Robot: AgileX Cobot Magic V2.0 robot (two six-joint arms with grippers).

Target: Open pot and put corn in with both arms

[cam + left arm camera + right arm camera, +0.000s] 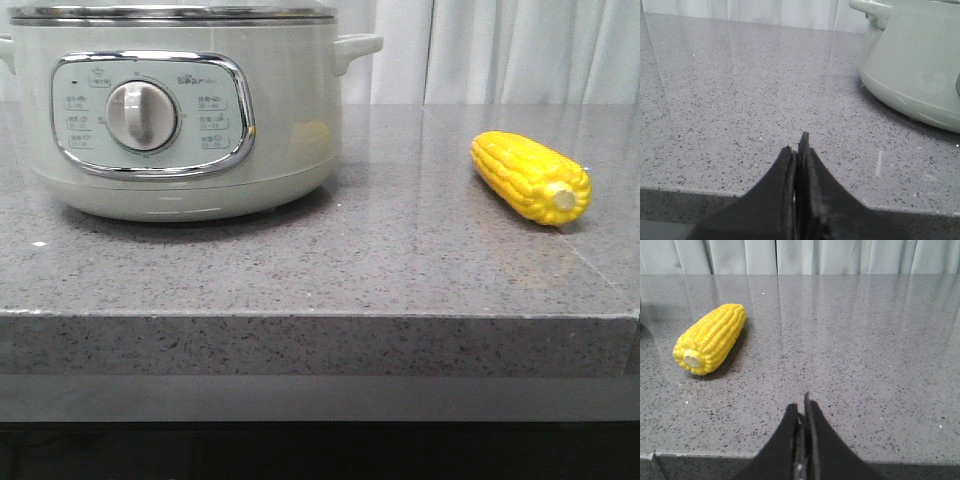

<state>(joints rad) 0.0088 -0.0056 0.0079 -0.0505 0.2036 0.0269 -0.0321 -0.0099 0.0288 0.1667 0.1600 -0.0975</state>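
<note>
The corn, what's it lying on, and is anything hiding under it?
The corn lies on its side on the speckled grey countertop, apart from the pot. Only its shadow and a faint reflection show beneath. The spot directly under it is covered.

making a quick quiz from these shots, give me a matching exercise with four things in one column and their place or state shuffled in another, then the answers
Things:
1. pot
2. corn
3. left gripper
4. dial

Places or states:
A. lying on its side on the right of the counter, pale stub toward the camera
B. shut, holding nothing, over the counter's near edge
C. on the control panel, inside the chrome frame
D. standing on the left of the counter, top cut off by the frame

Pairs: 1-D, 2-A, 3-B, 4-C
</note>
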